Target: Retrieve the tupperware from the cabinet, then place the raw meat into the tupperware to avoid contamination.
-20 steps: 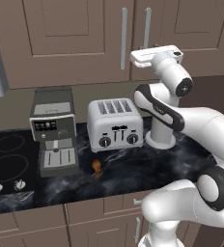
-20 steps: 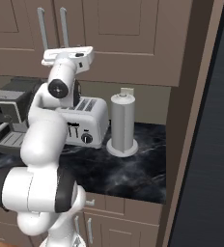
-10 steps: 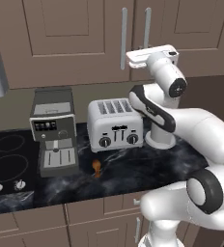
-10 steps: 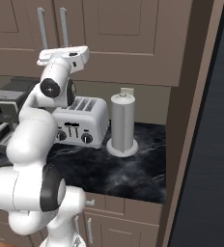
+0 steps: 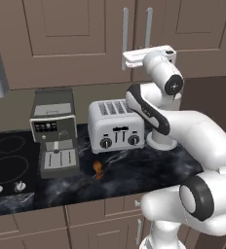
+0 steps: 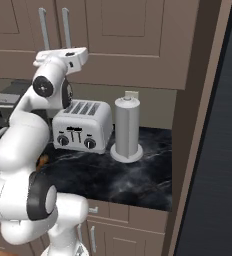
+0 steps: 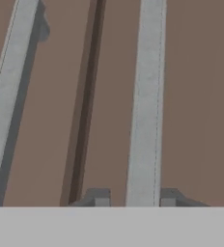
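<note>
Gripper (image 7: 134, 198) in the hand view sits at the bottom centre of the frame, its two dark finger tips standing narrowly apart on either side of a silver bar handle (image 7: 145, 101); whether the tips actually press on the bar cannot be told. That handle runs nearly straight up the frame, and a second handle (image 7: 10, 91) slants up the left side. Between them a dark seam splits the brown doors of the cabinet (image 7: 196, 96).

From the left base camera, the gripper (image 5: 134, 59) is in the upper middle of the frame, at the lower ends of the two upright bar handles where the closed cabinet (image 5: 71, 39) doors meet. The handles' long axes run vertically. Low in the frame, left of centre, the raw meat (image 5: 98, 168) lies on the dark marble counter (image 5: 149, 170), in front of the silver toaster (image 5: 116, 125) and just right of the coffee machine (image 5: 54, 133); it lies flat, its long axis vertical in the frame. A black stovetop (image 5: 8, 160) fills the lower left.

From the right base camera, the gripper (image 6: 45, 59) is at the upper left, against the handles of the cabinet (image 6: 128, 40). The toaster (image 6: 83, 125) sits left of centre, with a tall grey cylinder (image 6: 127, 129) upright just beside it on the right.
</note>
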Robot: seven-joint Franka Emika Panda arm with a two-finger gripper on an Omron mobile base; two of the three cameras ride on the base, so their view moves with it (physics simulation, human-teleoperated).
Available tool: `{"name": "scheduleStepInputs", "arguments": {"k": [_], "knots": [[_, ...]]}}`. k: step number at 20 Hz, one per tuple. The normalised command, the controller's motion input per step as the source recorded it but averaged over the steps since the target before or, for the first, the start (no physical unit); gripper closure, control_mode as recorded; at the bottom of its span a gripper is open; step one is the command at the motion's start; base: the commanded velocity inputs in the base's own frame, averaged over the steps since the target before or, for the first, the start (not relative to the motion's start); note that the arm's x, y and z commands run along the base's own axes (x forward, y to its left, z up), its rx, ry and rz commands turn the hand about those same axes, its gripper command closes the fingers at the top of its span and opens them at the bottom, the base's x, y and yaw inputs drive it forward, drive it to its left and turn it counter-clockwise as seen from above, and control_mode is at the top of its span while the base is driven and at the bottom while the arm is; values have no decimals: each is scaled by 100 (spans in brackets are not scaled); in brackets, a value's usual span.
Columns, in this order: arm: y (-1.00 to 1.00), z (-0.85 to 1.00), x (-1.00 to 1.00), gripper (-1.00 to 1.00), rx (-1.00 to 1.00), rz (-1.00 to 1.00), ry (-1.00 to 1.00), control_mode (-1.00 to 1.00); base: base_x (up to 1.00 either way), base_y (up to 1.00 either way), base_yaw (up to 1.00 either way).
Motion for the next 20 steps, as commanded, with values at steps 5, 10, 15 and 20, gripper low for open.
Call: {"name": "scheduleStepInputs", "arguments": {"k": [5,10,15,20], "knots": [[-4,0,-16,100,0,0,10,-100,0,0,0],[-19,0,-39,100,0,0,9,-100,0,0,0],[-22,0,-42,100,0,0,8,-100,0,0,0],[-24,0,-43,100,0,-2,8,-100,0,0,0]]}}
